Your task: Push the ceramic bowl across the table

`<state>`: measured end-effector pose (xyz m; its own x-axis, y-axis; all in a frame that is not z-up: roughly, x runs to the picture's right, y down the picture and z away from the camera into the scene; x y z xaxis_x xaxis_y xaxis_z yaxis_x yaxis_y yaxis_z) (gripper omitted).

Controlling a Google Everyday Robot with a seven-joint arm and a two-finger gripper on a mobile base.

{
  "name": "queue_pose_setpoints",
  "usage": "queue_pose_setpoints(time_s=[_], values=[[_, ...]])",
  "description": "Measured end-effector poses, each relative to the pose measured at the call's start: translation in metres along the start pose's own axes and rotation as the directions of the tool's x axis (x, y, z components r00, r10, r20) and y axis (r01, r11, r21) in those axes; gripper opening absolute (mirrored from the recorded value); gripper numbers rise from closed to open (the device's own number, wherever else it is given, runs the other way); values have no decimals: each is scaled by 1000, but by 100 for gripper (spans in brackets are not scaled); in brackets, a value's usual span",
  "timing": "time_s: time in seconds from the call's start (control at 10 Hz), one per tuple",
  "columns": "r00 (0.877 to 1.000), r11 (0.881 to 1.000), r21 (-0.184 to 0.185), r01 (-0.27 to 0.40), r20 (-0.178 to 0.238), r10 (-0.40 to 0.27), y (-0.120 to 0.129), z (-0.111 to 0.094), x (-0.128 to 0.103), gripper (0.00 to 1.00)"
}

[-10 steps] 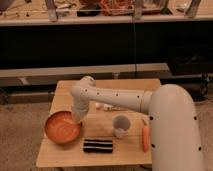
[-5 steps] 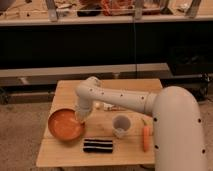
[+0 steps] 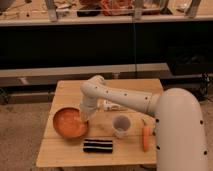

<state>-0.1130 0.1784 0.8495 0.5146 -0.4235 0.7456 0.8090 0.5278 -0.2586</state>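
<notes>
The ceramic bowl, wide, shallow and orange, sits on the left part of the light wooden table. My white arm reaches in from the right, bends above the table's back half and points down. The gripper is shut and sits at the bowl's right rim, touching it or just inside it. I cannot see whether it grips the rim.
A small pale cup stands right of the bowl. A dark striped flat object lies near the front edge, an orange carrot-like item at the right, and a white packet behind the cup. A dark shelf unit stands beyond the table.
The gripper has moved a little to the right and down. The bowl has shifted slightly rightward with it.
</notes>
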Motion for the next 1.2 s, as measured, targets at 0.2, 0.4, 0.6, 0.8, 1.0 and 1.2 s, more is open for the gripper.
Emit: queue_pose_setpoints(time_s=[0.2,0.4,0.6,0.8,1.0,1.2], values=[[1000,1000,-3,-22,11,22,10,-4,14,1],[999,999,-4,-44,21,44,11,-6,21,1],[998,998,-4,-56,31,56,13,-8,30,1],[996,997,-6,-76,39,76,26,-14,46,1],[994,995,-7,-99,44,99,34,-18,59,1],[992,993,-2,-115,51,115,29,-19,63,1]])
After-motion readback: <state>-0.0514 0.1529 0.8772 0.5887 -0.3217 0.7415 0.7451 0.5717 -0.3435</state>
